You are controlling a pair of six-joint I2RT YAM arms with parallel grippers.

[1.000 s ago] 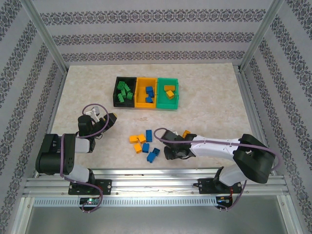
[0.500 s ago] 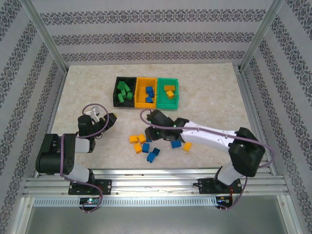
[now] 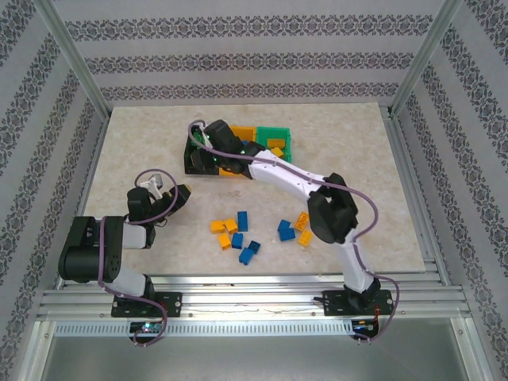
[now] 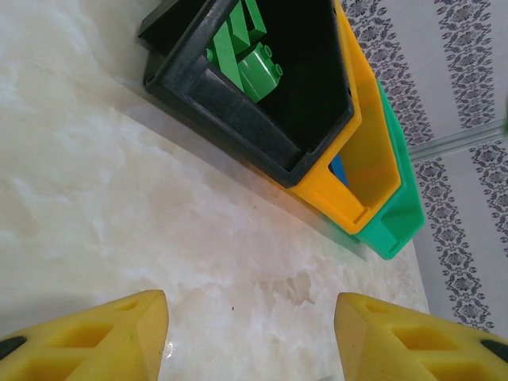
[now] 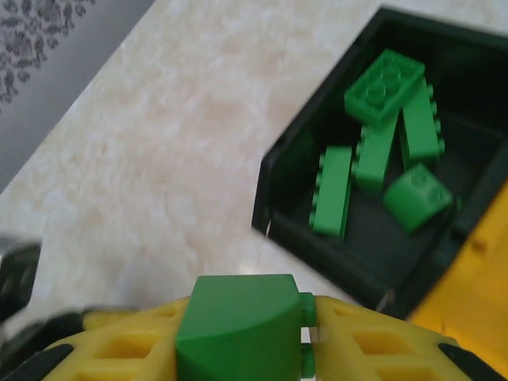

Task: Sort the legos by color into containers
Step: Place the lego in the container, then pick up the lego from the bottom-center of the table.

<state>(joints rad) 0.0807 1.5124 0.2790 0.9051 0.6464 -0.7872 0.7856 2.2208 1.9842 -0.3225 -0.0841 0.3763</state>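
Right wrist view — right pincer [image 5: 246, 349] clamps a small green curved-top plastic brick [image 5: 234, 313] by its flat sides — probably light, rigid, slick; left pincer [image 4: 250, 333] gapes empty.

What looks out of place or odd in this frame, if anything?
Nothing is spilled or damaged, but brick colours do not match bin colours: green bricks lie in the black bin, an orange brick lies in the green bin, and something blue shows in the orange-yellow bin. The right hand holds a curved green brick.
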